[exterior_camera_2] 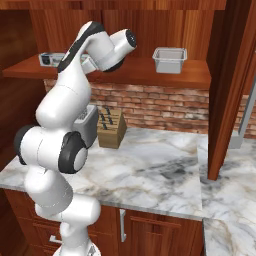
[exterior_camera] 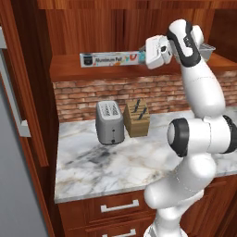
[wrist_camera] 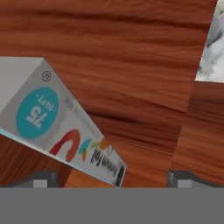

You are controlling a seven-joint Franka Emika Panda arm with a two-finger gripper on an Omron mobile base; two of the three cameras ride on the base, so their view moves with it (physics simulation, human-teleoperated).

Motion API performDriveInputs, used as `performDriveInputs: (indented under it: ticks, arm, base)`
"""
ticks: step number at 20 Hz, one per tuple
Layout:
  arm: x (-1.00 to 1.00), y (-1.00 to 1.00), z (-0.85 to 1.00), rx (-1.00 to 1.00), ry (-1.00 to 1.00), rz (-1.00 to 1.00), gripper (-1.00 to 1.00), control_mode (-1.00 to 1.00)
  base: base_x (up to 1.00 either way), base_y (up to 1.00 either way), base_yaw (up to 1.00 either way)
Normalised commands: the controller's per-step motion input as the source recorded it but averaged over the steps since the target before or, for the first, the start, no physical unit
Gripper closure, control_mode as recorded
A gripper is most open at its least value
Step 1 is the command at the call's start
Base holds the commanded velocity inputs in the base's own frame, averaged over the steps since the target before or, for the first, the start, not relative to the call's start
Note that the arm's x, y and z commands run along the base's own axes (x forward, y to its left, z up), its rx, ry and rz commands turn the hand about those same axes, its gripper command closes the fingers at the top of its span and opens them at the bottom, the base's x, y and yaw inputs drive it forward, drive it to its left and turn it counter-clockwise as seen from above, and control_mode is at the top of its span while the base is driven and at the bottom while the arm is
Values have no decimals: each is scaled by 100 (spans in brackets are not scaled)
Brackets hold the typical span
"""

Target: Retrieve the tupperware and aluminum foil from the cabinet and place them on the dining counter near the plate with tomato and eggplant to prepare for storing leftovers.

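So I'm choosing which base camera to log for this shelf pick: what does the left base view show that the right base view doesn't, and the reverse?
Left base view: the aluminum foil carton lies lengthwise on the cabinet shelf with its lettering readable, the open end effector at its right end; a grey appliance front stands at the left edge.

Right base view: the tupperware sits in plain sight on the shelf, and a wooden post stands at the right; the arm covers most of the foil.

Both: toaster, knife block, marble counter, brick wall.

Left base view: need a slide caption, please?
Open gripper reaches the aluminum foil on the cabinet shelf above the toaster.
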Motion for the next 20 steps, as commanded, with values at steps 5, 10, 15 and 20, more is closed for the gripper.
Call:
performDriveInputs:
  ticks: [5,10,15,20]
  arm:
    - [49,1,11,0,0,0,-100,-100]
    - [46,0,2,0,4,0,-100,-100]
    - [40,0,0,0,10,1,-100,-100]
    - [29,0,0,-1,9,2,-100,-100]
  base:
    - [0,0,0]
    - [0,0,0]
    - [0,0,0]
    - [0,0,0]
